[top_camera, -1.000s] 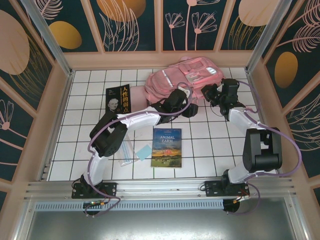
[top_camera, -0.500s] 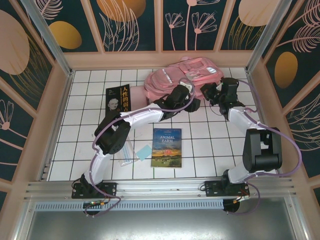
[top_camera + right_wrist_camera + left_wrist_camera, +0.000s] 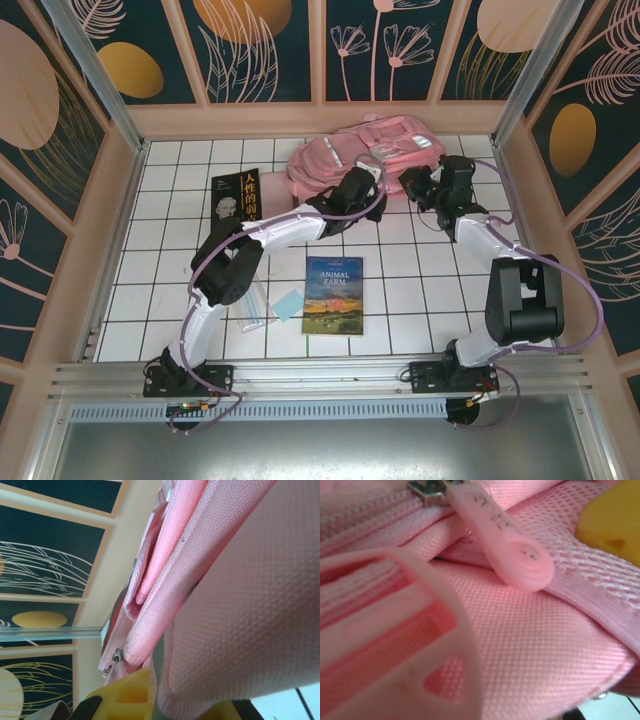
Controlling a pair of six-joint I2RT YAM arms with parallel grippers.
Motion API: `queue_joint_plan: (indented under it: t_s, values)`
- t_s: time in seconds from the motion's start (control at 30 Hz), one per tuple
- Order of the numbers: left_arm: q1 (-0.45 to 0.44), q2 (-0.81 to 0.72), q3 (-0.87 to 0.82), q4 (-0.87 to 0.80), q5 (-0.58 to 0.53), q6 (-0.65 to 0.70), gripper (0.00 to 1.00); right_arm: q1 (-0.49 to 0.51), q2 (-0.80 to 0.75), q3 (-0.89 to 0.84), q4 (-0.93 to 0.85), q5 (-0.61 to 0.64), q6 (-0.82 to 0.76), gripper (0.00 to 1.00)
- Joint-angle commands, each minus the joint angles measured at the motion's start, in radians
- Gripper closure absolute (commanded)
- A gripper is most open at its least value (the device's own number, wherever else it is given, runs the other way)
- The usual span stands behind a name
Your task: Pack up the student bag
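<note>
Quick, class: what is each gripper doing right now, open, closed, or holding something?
Left gripper: closed against the student bag; a grip on it cannot be told.
Right gripper: closed on the student bag's pink fabric.

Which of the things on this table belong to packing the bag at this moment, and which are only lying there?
In the job:
- student bag
- left gripper, shut, at the bag's near edge
- right gripper, shut on the bag's fabric

Lying apart, untouched (probably for packing later):
- black book
- Animal Farm book
- clear sleeve
- blue card
</note>
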Motion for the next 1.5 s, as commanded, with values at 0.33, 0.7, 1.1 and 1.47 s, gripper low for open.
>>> queue_joint_plan:
  t_s: [0.33, 0.7, 1.1, 1.47]
  values:
    - [0.071, -0.17, -0.135, 0.029, 0.372, -0.055, 1.0, 0.018, 0.022, 0.09, -0.119, 0.065, -0.152, 1.0]
    - [0.092, -0.066, 0.008, -0.272, 0.403, -0.097, 1.0, 0.012, 0.026, 0.095, -0.161, 0.205, -0.239, 1.0]
    - [0.116, -0.128, -0.188, -0.483, 0.297, -0.064, 1.0, -0.04, 0.049, 0.034, -0.038, 0.227, -0.267, 1.0]
    - [0.255, -0.206, -0.281, -0.507, 0.217, 0.041, 1.0, -0.156, 0.068, 0.018, 0.007, 0.2, -0.343, 1.0]
